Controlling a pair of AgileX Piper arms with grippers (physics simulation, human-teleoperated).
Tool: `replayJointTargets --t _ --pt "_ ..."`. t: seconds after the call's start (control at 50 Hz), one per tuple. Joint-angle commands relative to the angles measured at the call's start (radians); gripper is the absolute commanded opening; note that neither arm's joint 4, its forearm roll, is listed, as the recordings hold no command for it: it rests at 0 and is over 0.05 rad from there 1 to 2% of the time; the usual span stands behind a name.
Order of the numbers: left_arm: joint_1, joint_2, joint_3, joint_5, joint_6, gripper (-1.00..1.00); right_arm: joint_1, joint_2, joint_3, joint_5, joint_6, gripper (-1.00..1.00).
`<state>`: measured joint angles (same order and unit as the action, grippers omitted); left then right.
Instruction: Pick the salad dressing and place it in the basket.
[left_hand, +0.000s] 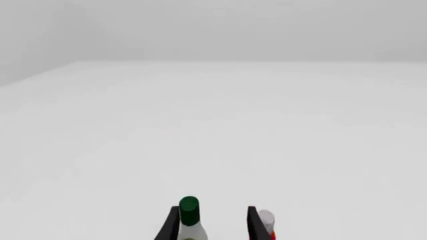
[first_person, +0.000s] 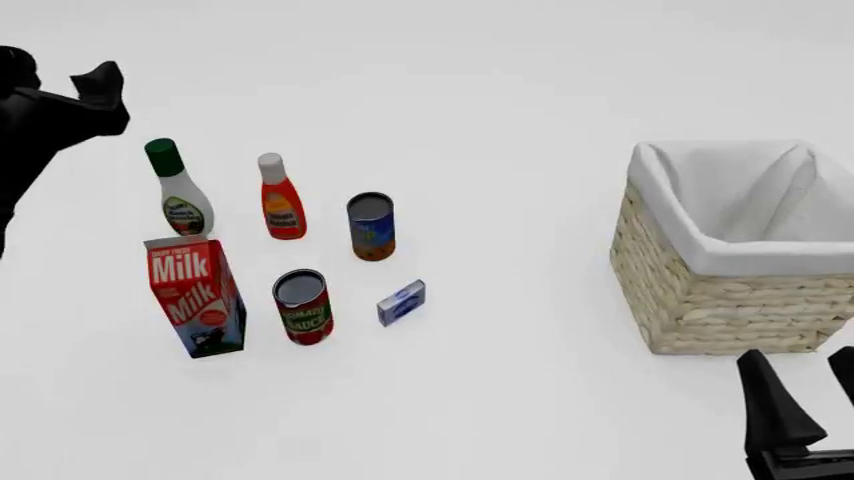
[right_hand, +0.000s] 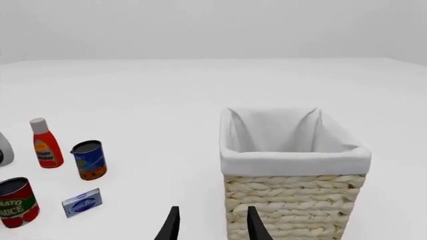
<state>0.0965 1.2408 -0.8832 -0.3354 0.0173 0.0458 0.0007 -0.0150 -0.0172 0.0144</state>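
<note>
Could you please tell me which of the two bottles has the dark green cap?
The white plastic salad dressing bottle, standing farthest left; the red bottle beside it wears a white cap.

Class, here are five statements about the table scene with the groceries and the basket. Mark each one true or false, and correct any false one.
1. The salad dressing stands upright on the table. True.
2. The left gripper is shut on the salad dressing. False: its fingers are apart and the bottle stands free on the table.
3. The basket already holds a can. False: only its white lining shows inside.
4. The red bottle stands between the salad dressing and the blue can in the front view. True.
5. The milk carton lies inside the basket. False: it stands on the table, nearer the camera than the salad dressing.
</note>
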Motion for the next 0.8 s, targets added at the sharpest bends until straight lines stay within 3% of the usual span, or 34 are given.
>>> replayJointTargets --t 0.02,0.22,0.52,0.6,0.8 --pt "0.032 0.156 -0.158 0.050 0.010 1.00 0.009 0.000 0.005 -0.002 0.002 1.00" --pt "0.064 0.277 -0.269 0.073 0.035 1.00 0.022 0.001 -0.003 0.005 0.002 1.00" --pt "0.065 0.412 -0.402 0.131 0.001 1.00 0.036 0.004 -0.016 0.015 0.009 1.00" --pt "0.067 0.465 -0.469 0.178 -0.032 1.00 0.042 0.005 -0.018 0.015 0.010 1.00" --pt "0.073 0.595 -0.638 0.299 -0.025 1.00 0.048 0.004 -0.020 0.021 0.017 1.00"
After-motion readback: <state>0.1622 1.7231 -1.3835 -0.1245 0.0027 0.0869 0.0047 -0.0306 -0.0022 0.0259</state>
